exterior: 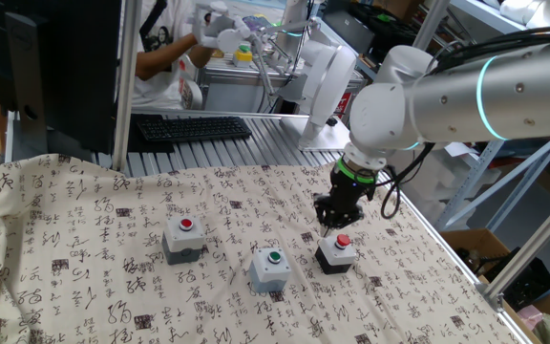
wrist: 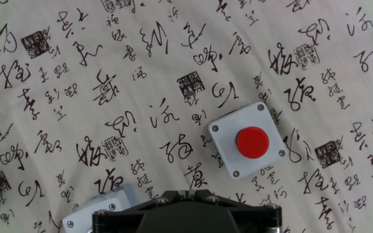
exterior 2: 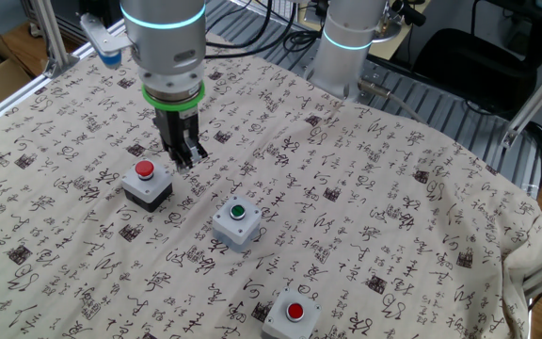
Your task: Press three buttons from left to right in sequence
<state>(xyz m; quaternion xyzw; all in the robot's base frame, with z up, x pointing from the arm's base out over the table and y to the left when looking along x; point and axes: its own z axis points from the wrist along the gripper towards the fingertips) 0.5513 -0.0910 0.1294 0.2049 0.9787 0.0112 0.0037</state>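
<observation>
A: Tool [exterior: 335,222] first?
B: It hangs just beside the black box switch with a red cap [exterior: 337,252], tips well above it, not on the cap. Fingers released or clenched? Clenched.

A: The other switches?
B: The grey box switch with a green cap [exterior: 272,269] sits in the middle. The grey box switch with a red cap [exterior: 183,239] is at the far end, well apart from the tool.

A: Progress?
B: Hard to call. Nothing shows which caps were pressed. The tool is at an end switch, so probably the first or last press.

A: Room?
B: There's open white cloth printed with black calligraphy [exterior: 84,220] all round. The tabletop [exterior: 447,263] edge is well away from the black switch's outer side.
</observation>
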